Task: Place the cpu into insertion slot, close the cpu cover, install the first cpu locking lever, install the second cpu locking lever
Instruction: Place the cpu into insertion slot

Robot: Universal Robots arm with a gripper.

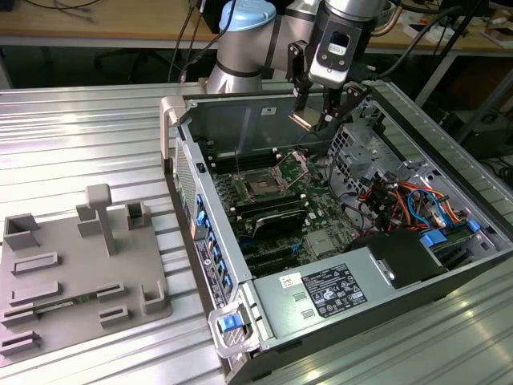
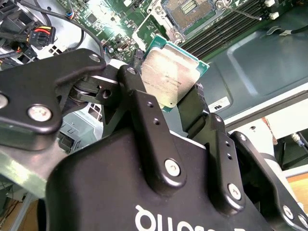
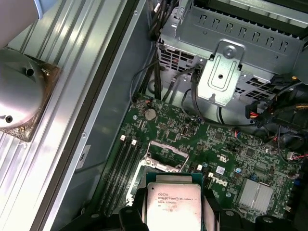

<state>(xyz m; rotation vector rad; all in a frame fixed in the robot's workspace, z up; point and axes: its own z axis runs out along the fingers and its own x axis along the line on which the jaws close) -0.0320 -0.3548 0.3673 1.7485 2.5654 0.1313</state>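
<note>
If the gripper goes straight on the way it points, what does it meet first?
Probably the square silver-rimmed insertion slot in the green circuit board, or board just beside it; depth is unclear. The silvery-grey square cpu in the gripper would touch first.

Robotics or electronics lab, workshop-like. Work surface: ribbed silver aluminium tabletop (image 1: 96,136). On it, open grey metal computer tower case (image 1: 232,120) lying on side, green circuit board (image 1: 321,216) and red, orange and blue wire bundles (image 1: 409,200) exposed. Beside case, grey plastic fixture plate with raised holders (image 1: 80,281). Silver robot arm with pale blue joint cap (image 1: 240,24) mounted behind case. Long wooden benches (image 1: 104,32) in background, black cables (image 1: 188,40) hanging over edge.
</note>
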